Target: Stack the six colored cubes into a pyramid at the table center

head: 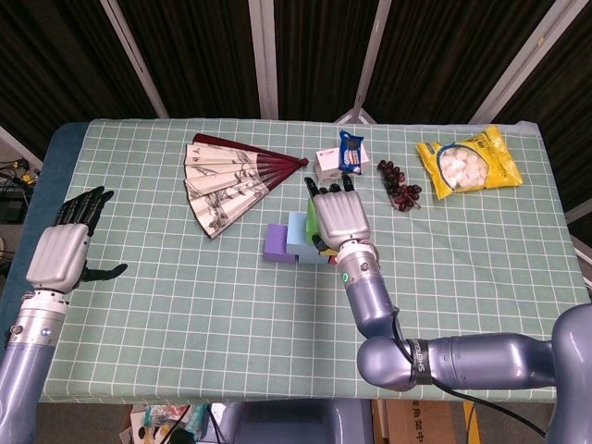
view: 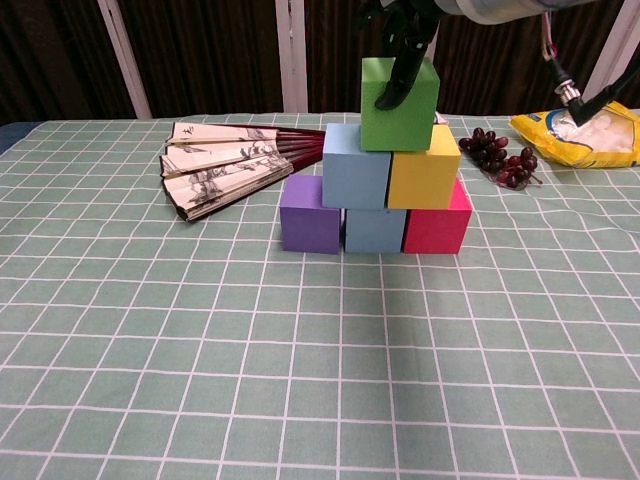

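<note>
The setting is a robot test or laboratory cell. The desk point(head: 185, 305) carries a green cloth with a white grid. Black curtains point(head: 194, 55) with pale metal struts point(head: 264, 55) close off its far edge. A cardboard box point(head: 421, 424) sits on the floor below the near edge. Loose cables point(head: 14, 176) lie beyond the desk's left edge.

A counter point(head: 185, 305) covered by a pale green cloth with a white grid fills the scene. Behind it hang dark pleated curtains point(view: 200, 55), crossed by pale metal frame bars point(head: 264, 55). Cardboard boxes point(head: 416, 421) sit on the floor below.
</note>
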Controlling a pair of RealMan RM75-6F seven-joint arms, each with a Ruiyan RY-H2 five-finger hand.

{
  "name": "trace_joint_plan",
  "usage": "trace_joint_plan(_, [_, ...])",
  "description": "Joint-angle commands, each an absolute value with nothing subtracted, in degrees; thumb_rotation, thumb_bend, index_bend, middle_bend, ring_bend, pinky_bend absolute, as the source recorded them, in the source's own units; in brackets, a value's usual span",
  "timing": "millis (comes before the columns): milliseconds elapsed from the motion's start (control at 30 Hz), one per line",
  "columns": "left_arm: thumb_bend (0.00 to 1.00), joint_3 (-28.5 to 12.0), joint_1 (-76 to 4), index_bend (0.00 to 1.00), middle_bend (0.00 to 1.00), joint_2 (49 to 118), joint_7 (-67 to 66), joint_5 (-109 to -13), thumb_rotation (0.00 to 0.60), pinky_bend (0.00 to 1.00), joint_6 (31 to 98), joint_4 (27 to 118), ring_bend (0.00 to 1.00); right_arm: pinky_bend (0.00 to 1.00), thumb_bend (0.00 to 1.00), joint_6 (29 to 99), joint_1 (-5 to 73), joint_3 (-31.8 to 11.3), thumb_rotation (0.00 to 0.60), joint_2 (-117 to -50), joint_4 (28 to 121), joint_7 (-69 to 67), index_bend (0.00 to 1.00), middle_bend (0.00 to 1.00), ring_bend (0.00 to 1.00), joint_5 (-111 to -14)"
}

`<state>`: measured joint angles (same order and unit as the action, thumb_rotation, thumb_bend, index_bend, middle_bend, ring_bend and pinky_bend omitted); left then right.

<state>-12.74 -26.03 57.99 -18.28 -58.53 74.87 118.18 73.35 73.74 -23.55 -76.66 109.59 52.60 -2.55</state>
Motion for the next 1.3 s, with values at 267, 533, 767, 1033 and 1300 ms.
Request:
trace_joint_plan(267, [0.03, -12.71, -26.03, 0.00, 0.00, 57.98, -18.27, -58.60, 0.600, 0.00, 74.88, 118.20, 0.00, 0.00, 0.41, 73.23, 73.72, -23.25, 0.600, -77.03, 109.14, 52.42, 0.00, 0.40, 0.21, -2.99])
trace_joint_plan(533, [0.03, -12.74, -26.06, 0.00, 0.00, 57.95, -18.29, -58.43, 0.600, 0.00, 74.87, 118.16, 0.00, 0.00, 0.41, 73.05, 73.63, -22.96, 0.600, -77.09, 109.26, 52.52, 0.00, 0.40, 0.20, -2.75])
trace_joint_plan(767, [0.03, -12.77, -26.04, 0.00, 0.00, 57.84, -18.39, -58.31, 0.600, 0.00, 74.94, 118.30, 0.00, 0.00, 0.41, 72.61, 73.56, -22.96, 0.600, -77.08, 109.56, 52.33, 0.00, 0.33, 0.11, -2.57])
trace_joint_plan(1033, [0.03, -12.80, -26.05, 0.00, 0.00, 57.68, -18.29, -58.23, 0.600, 0.00, 74.87, 118.56, 0.00, 0.00, 0.38, 72.56, 73.75, -22.82, 0.600, -76.79, 110.25, 52.64, 0.00, 0.11, 0.00, -2.65])
trace_joint_plan(1300, [0.03, -12.88, -26.00, 0.00, 0.00, 57.44, -17.91, -58.36, 0.600, 0.00, 74.85, 118.66, 0.00, 0.00, 0.23, 74.19, 73.98, -23.12, 0.600, -76.55, 111.72, 52.56, 0.00, 0.00, 0.00, -3.44])
